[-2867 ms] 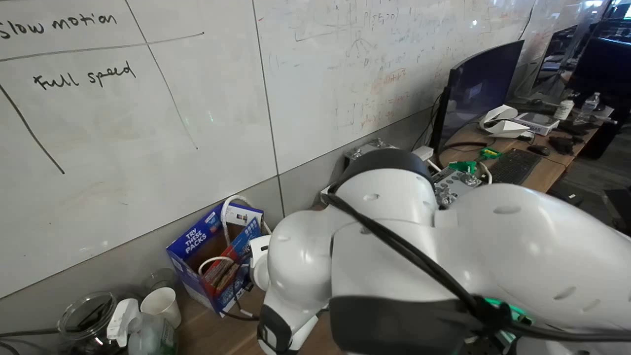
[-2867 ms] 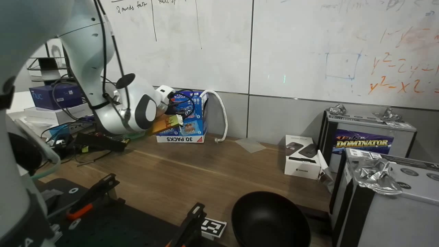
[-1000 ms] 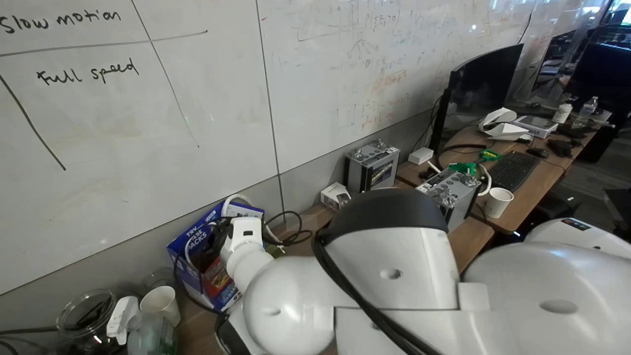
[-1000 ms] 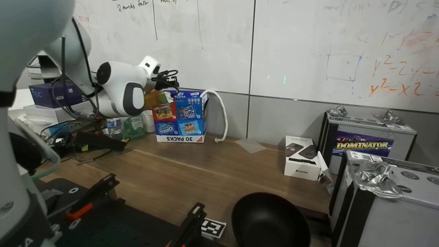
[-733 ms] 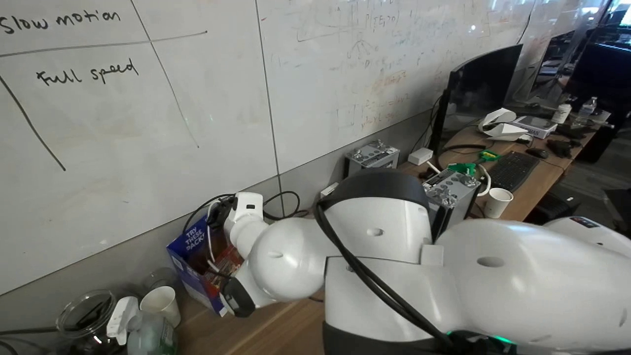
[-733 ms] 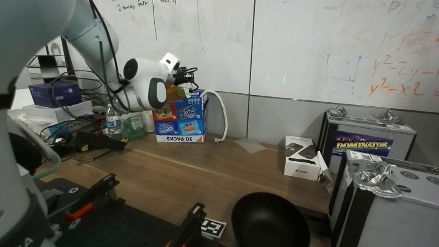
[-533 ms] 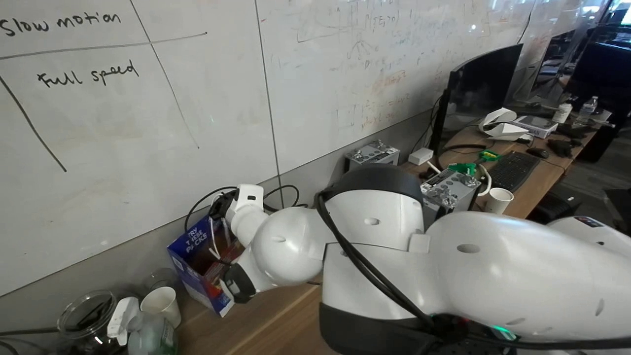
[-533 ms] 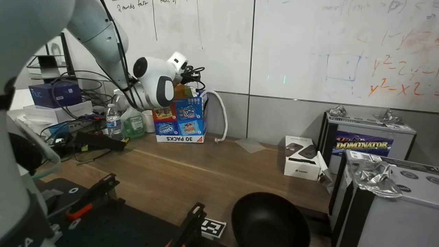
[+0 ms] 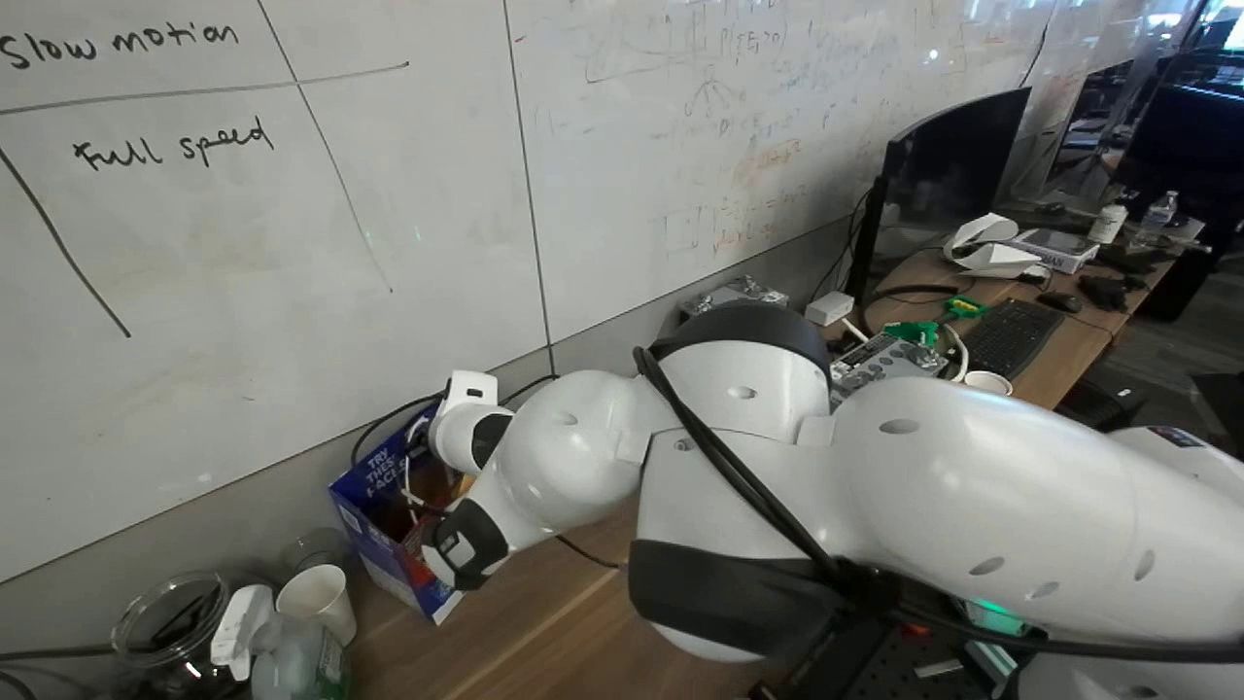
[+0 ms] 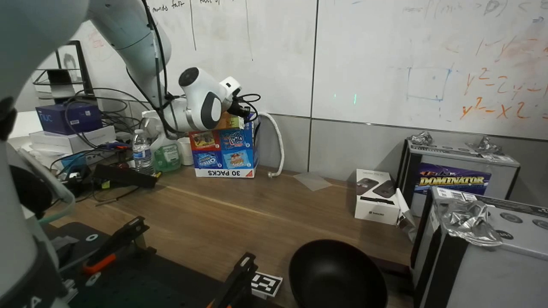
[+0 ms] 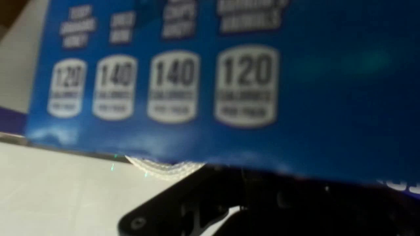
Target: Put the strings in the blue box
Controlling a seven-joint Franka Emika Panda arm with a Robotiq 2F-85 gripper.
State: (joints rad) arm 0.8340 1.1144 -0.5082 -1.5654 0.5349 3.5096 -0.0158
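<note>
Stowing seemingly being done | gripper clenched at box, any catch hidden | next, strings outside to be tucked in

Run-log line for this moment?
gripper: shut, at blue box top | hold: hidden | strings: partly inside, one length outside | task: unfinished

In both exterior views you have a whiteboard behind the wooden table. In an exterior view you can find a black bowl near a black-and-white patterned card, and a white carton near two grey units, which carry crumpled foil. In an exterior view you see also a spray bottle just beside a white cup, and well apart from them, a keyboard near a dark monitor.
</note>
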